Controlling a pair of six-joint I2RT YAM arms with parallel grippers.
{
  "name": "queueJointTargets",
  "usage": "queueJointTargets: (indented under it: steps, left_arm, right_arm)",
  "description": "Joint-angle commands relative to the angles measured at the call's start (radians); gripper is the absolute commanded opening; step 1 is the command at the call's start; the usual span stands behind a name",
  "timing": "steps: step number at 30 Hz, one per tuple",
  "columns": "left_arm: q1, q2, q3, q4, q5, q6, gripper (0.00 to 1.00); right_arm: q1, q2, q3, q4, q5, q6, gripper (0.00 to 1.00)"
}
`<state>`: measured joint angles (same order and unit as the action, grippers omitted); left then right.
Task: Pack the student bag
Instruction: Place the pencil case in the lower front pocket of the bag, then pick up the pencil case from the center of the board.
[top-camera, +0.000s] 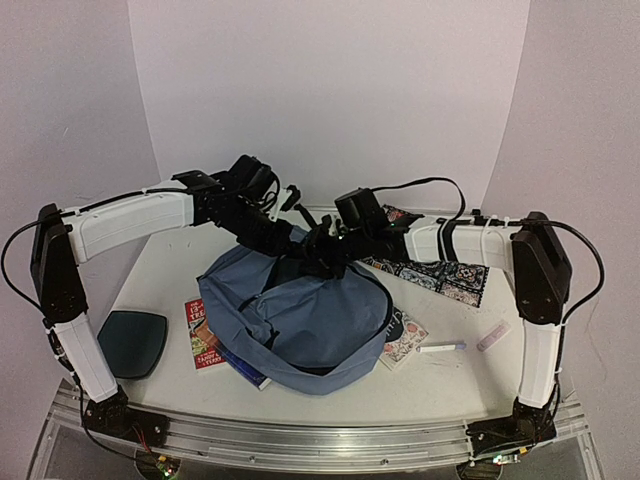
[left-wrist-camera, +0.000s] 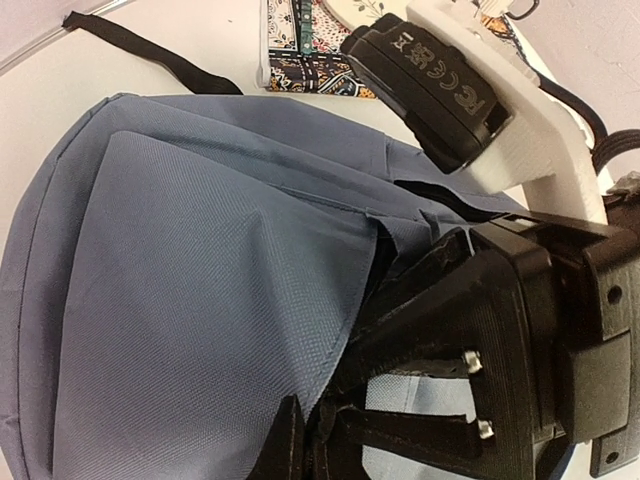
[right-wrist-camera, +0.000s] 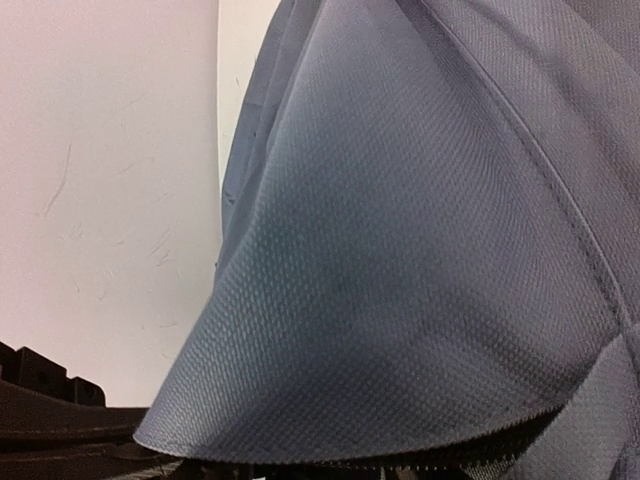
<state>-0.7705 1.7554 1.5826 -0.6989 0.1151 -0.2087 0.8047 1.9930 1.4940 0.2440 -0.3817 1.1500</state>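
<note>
Top external: two grippers met at the raised far edge of the student bag, mid-table.
The left gripper had its fingers clenched on the fabric. The right gripper stood partly parted beside it. The bag's mouth faced the far edge, its long axis side to side.

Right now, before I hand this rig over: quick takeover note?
Left gripper: shut, apparently pinching the top edge of the student bag and propping it up.
Right gripper: jaws apart, against the bag fabric, nothing seen held.
Bag: mid-table, lying partly over a red booklet and a blue book.
Outside the bag: patterned pouch, patterned card, pen, small pink piece, teal pad.
Done: nothing visibly packed; the inside is hidden.
Left: load the loose items.
</note>
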Motion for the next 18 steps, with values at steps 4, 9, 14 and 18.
queueJointTargets:
  steps: [4,9,14,18]
  left_arm:
    - [0.016,-0.024,0.049,0.030,-0.037,0.013,0.00]
    - [0.022,-0.020,0.045,0.030,-0.050,0.015,0.00]
    - [0.022,-0.022,0.037,0.030,-0.049,0.015,0.00]
    - [0.022,-0.034,0.025,0.031,-0.051,0.018,0.00]
  right_arm:
    - [-0.001,-0.160,0.024,-0.241,-0.018,-0.233,0.52]
    - [-0.008,-0.251,0.031,-0.495,0.020,-0.398,0.62]
    - [-0.033,-0.301,0.048,-0.790,0.088,-0.586,0.73]
    - [-0.040,-0.344,0.034,-1.005,0.242,-0.709,0.81]
